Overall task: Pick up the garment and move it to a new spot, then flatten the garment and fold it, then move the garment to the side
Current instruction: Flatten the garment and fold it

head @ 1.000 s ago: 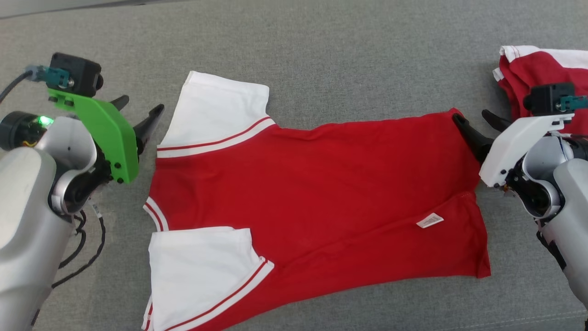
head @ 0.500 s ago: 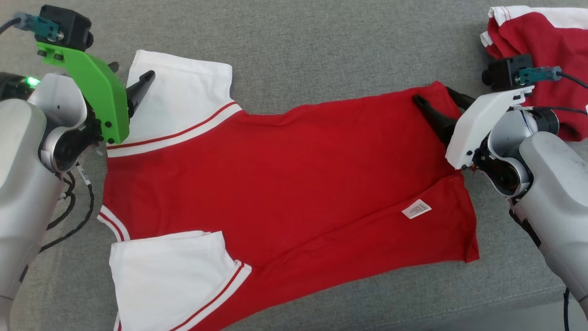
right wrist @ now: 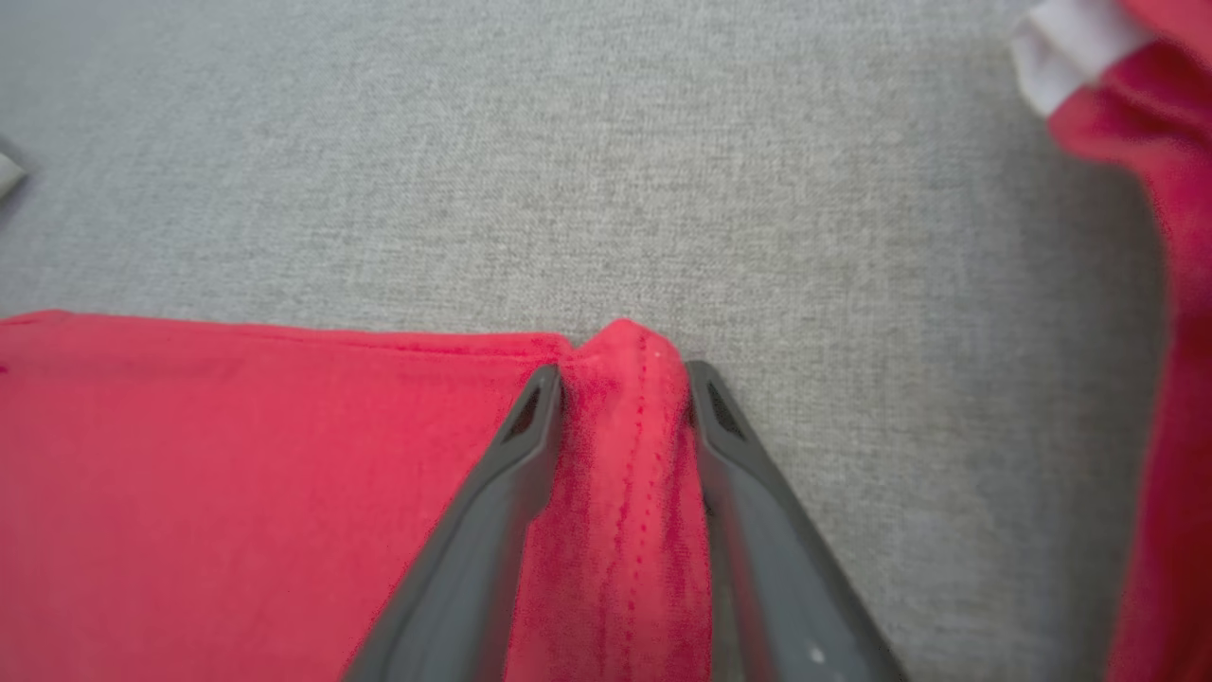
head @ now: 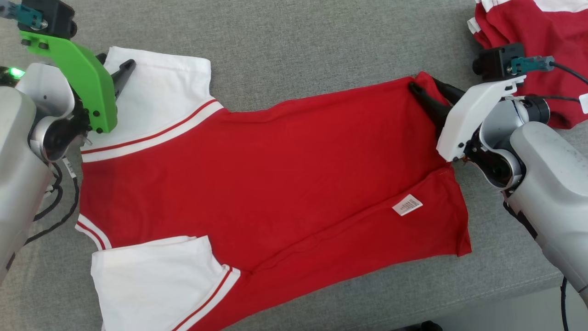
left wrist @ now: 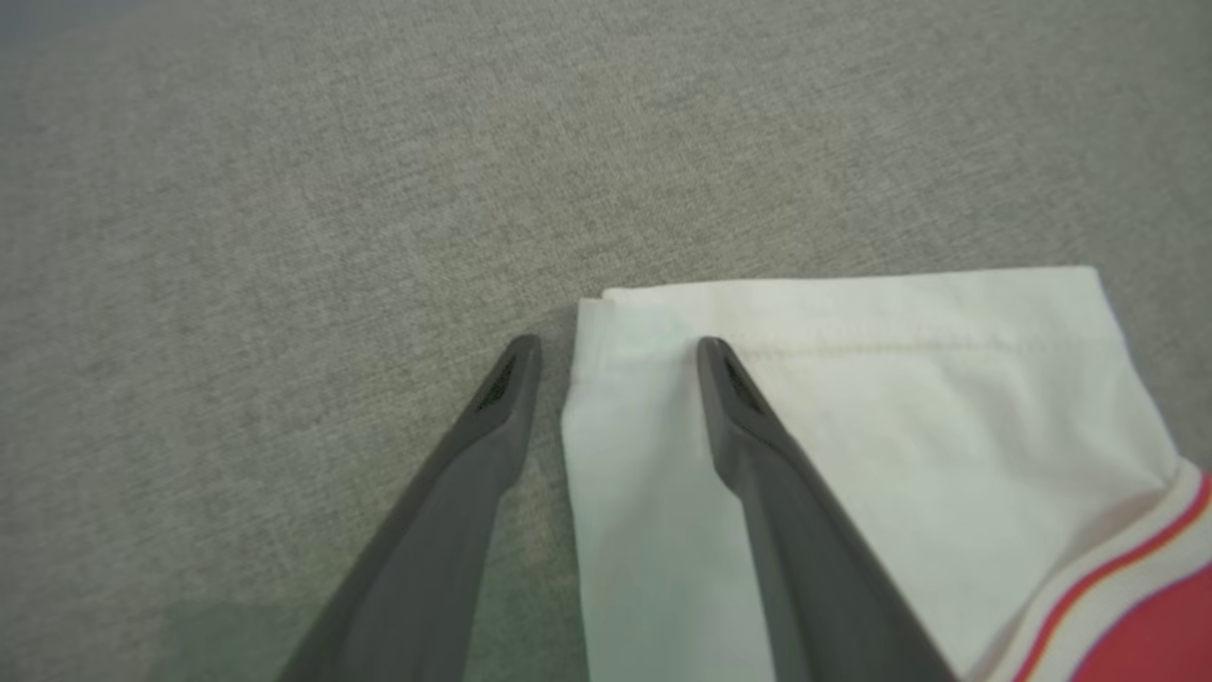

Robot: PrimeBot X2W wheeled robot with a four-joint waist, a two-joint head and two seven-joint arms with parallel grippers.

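The garment [head: 275, 174] is a red shirt with white sleeves, spread flat on the grey padded surface. My left gripper [head: 115, 62] sits at the far sleeve's outer corner. In the left wrist view, the left gripper [left wrist: 617, 346] is open: one finger rests on the white sleeve [left wrist: 900, 426], the other on bare grey cloth, with the sleeve's edge between them. My right gripper [head: 425, 83] is at the far hem corner. In the right wrist view, the right gripper [right wrist: 623, 371] squeezes a raised ridge of the red fabric [right wrist: 237, 474] between both fingers.
Another red and white garment [head: 528, 23] lies bunched at the far right, close behind my right wrist, and it also appears in the right wrist view [right wrist: 1165, 189]. The surface's front edge [head: 505, 294] runs along the lower right. A white label [head: 407, 204] lies on the shirt.
The camera has shifted. My left gripper came over the far sleeve corner and narrowed. My right gripper's fingers closed in, bunching the hem corner between them.
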